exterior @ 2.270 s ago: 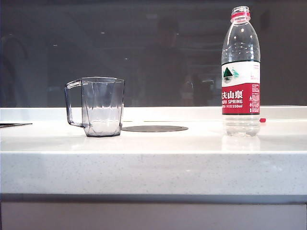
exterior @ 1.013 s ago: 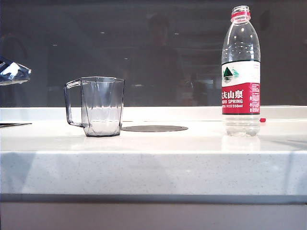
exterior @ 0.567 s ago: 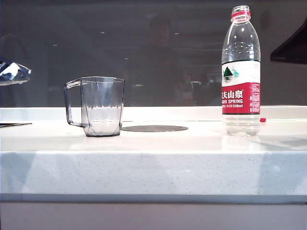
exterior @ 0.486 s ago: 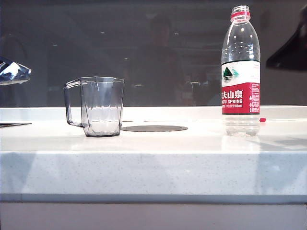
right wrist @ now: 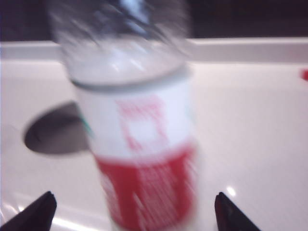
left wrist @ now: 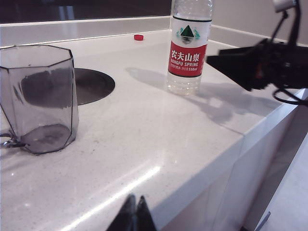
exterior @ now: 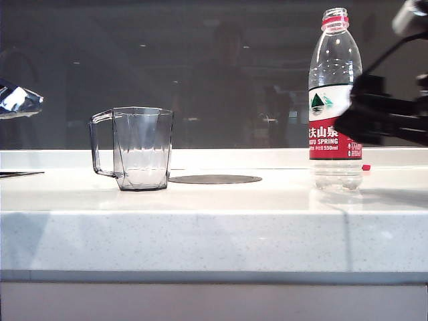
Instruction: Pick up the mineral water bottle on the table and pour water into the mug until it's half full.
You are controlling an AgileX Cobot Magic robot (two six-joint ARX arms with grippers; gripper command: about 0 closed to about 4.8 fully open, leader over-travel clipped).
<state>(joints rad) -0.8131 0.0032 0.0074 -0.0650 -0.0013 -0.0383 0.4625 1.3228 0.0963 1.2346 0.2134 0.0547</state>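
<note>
A: Where do the task's things stand?
B: The bottle (exterior: 335,100) stands upright, uncapped, on the right part of the table (exterior: 214,231); the mug (exterior: 133,148) stands well to its left, handle pointing away from the bottle. A small red cap (left wrist: 138,37) lies near the back ledge.

A: And the grippers?
B: The right gripper (right wrist: 134,211) is level with the bottle's label, jaws spread wide on either side, not touching it. The left gripper (left wrist: 134,216) hangs off the table's front edge, fingers pressed together.

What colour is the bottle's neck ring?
Red, on the mineral water bottle; clearest in the exterior view.
</note>
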